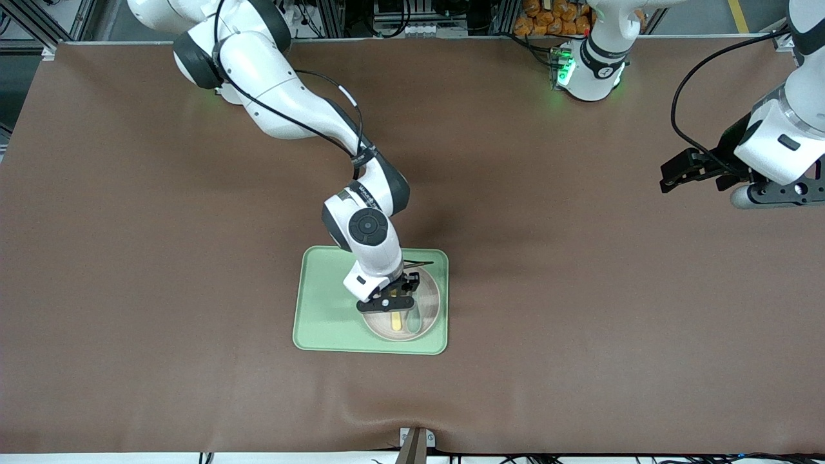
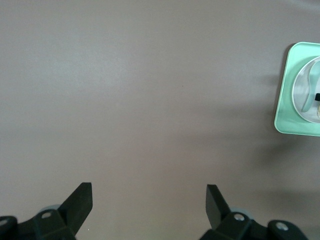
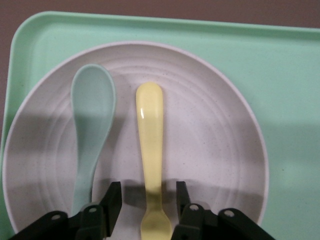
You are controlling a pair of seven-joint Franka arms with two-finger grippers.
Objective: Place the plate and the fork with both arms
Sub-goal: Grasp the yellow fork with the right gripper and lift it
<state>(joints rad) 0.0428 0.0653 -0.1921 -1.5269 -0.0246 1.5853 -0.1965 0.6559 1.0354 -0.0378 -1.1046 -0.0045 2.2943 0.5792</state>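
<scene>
The off-white plate [image 1: 430,295] [image 3: 210,150] lies on a light-green tray [image 1: 322,303], toward the tray's left-arm end. On the plate the pale-yellow fork [image 1: 396,321] [image 3: 150,145] lies flat beside a teal spoon [image 1: 413,319] [image 3: 92,115]. My right gripper [image 1: 397,309] [image 3: 148,192] is low over the plate and open. Its fingers stand on either side of the fork's neck with a gap on each side. My left gripper [image 1: 667,177] [image 2: 149,192] waits open over bare table at the left arm's end, holding nothing. Its wrist view shows the tray [image 2: 282,107] and plate [image 2: 302,90] far off.
The brown table cover [image 1: 580,290] stretches around the tray on all sides. The right arm's forearm hangs over the part of the tray farther from the front camera. A black cable end [image 1: 419,262] pokes out over the tray beside the wrist.
</scene>
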